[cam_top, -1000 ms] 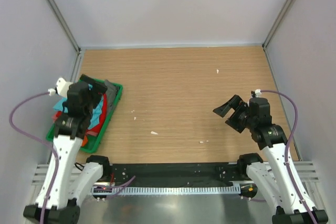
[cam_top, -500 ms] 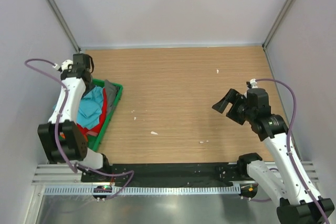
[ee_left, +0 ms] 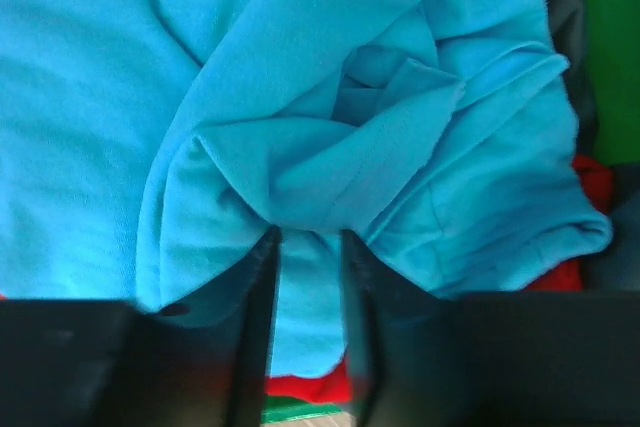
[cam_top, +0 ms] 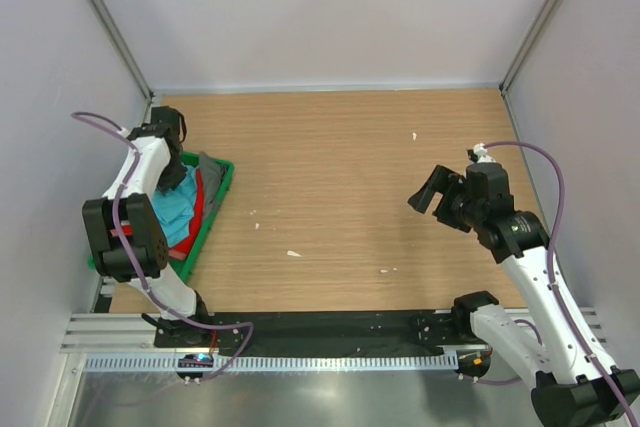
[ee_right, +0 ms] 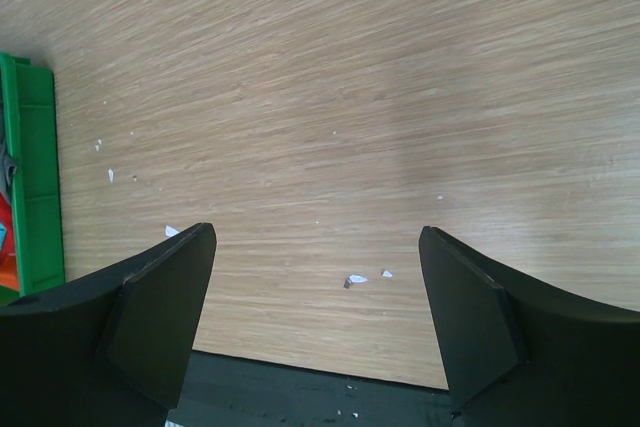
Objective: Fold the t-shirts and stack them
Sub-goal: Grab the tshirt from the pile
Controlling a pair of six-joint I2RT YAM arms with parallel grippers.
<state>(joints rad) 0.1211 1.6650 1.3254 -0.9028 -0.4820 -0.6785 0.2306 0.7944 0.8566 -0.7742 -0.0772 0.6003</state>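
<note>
The t-shirts lie heaped in a green tray (cam_top: 216,199) at the table's left. The turquoise one (cam_top: 178,209) is on top, crumpled, and a red one (cam_top: 197,202) shows under it. In the left wrist view turquoise cloth (ee_left: 330,97) fills the frame, with red (ee_left: 310,382) peeking below. My left gripper (ee_left: 308,235) points down into the heap (cam_top: 170,169), its jaws drawn narrow with a fold of turquoise gathered between the fingertips (ee_left: 268,242). My right gripper (cam_top: 432,197) hovers open over bare wood at the right (ee_right: 318,237), holding nothing. An orange scrap (ee_right: 4,232) shows in the tray.
A dark grey cloth (cam_top: 210,163) lies at the tray's far end (ee_left: 565,7). The tray's rim (ee_right: 35,177) shows at the left of the right wrist view. Small white flecks (cam_top: 293,253) dot the wooden table. Grey walls close the back and both sides.
My left arm swung to the tray's far end and lowered its gripper into the heap, the jaws narrowing on turquoise cloth. My right gripper shifted slightly and stayed open.
</note>
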